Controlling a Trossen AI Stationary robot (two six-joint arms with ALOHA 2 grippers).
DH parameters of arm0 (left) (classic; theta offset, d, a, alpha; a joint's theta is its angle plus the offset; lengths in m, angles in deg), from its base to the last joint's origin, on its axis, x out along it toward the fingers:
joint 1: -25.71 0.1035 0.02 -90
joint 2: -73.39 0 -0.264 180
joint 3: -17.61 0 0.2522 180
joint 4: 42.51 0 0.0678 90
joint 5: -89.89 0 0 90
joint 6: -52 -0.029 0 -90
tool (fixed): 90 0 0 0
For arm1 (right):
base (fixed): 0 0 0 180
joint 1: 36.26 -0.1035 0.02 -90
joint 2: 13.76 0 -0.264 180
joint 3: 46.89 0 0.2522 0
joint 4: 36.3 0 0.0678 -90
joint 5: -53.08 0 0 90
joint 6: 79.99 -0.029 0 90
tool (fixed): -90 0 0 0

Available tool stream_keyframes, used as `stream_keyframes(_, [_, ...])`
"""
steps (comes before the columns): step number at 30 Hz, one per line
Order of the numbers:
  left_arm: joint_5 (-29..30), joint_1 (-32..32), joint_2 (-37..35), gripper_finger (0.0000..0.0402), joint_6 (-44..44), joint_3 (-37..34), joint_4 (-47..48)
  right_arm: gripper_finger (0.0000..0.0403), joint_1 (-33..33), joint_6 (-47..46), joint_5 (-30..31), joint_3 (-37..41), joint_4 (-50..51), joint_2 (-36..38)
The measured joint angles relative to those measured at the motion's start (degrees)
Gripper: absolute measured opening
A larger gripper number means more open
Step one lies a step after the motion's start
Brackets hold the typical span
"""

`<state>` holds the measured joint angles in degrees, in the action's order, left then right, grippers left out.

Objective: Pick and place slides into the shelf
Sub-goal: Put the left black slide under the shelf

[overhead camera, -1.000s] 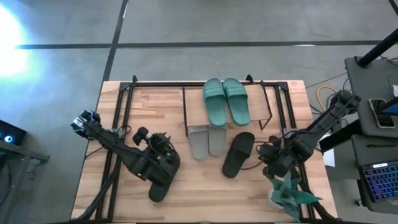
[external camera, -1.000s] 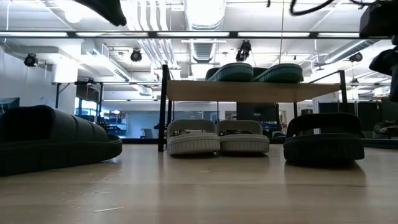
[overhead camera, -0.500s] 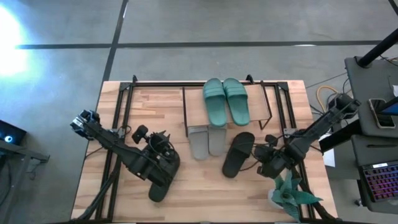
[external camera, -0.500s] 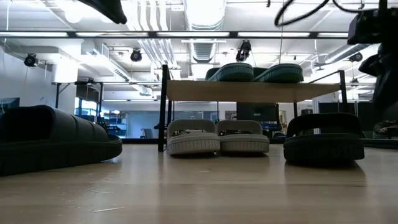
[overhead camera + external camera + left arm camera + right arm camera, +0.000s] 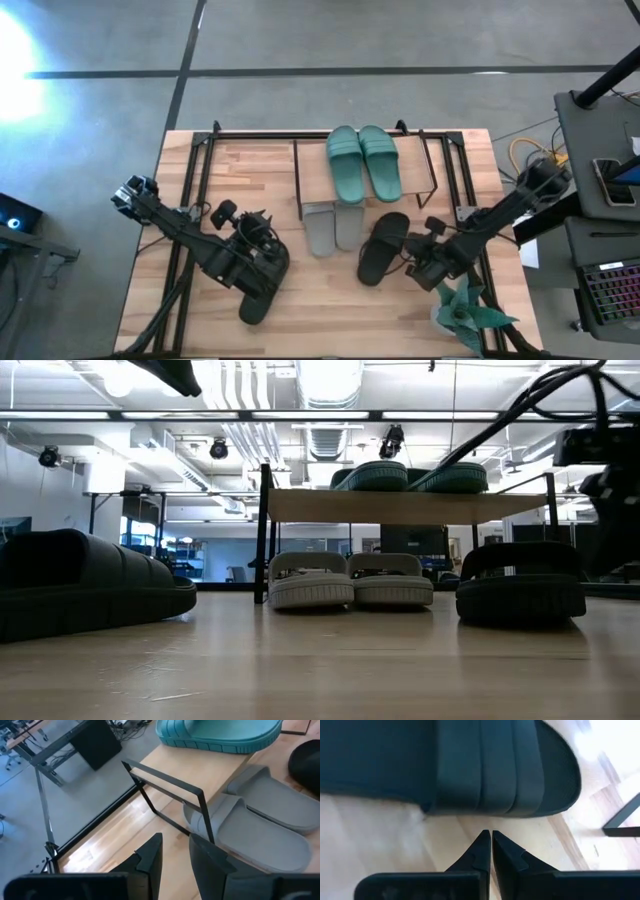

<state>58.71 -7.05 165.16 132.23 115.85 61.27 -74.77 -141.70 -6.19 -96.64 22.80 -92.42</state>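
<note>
A black ribbed-strap rubber slide [image 5: 384, 247] is seen flat at centre-right; the right gripper [image 5: 418, 262], fingers pressed together, is placed just beside it.

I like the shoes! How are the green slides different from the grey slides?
The green slides lie on top of the shelf; the grey slides sit on the table, tucked partly under it. The green pair is teal, the grey pair pale. From above, the green slides show whole, while the plank hides part of the grey ones. Both pairs lie side by side, sole down, with wide straps.
</note>
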Motion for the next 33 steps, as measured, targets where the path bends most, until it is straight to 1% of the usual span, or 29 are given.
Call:
stream_keyframes(2, [0.03,0.16,0.00,0.0081,-0.09,-0.10,0.04,0.0009,0.94,0.99,0.37,0.00,-0.91,-0.87])
stream_keyframes(7, [0.05,0.16,0.00,0.0081,-0.01,-0.15,0.02,0.0009,4.06,7.08,0.55,0.00,-5.94,-3.15])
stream_keyframes(12, [0.12,0.16,0.00,0.0081,0.02,-0.10,0.00,0.0009,9.07,11.81,1.17,0.00,-8.74,-4.80])
stream_keyframes(17, [0.05,0.14,0.00,0.0081,0.35,-0.13,-0.02,0.0009,14.02,12.70,5.08,0.02,-8.36,-4.41])
stream_keyframes(22, [-0.50,0.06,0.00,0.0081,0.37,-0.13,-1.03,0.0009,17.45,13.69,6.25,0.00,-8.33,-3.41])
stream_keyframes(26, [-1.83,-0.12,0.00,0.0081,0.37,-0.08,-1.08,0.0009,17.26,15.60,1.11,-0.21,-6.02,-2.58])
stream_keyframes(28, [-1.96,-0.43,0.00,0.0081,0.37,-0.08,-1.08,0.0009,16.42,14.42,-1.22,-0.22,-3.12,-1.85])
stream_keyframes(31, [-2.00,-0.92,0.00,0.0081,0.37,-0.08,-1.09,0.0009,14.75,10.58,-2.84,-0.22,2.77,-0.17])
stream_keyframes(33, [-2.02,-1.15,0.00,0.0081,0.37,-0.10,-1.22,0.0009,14.04,9.66,-5.63,-0.22,5.03,1.04])
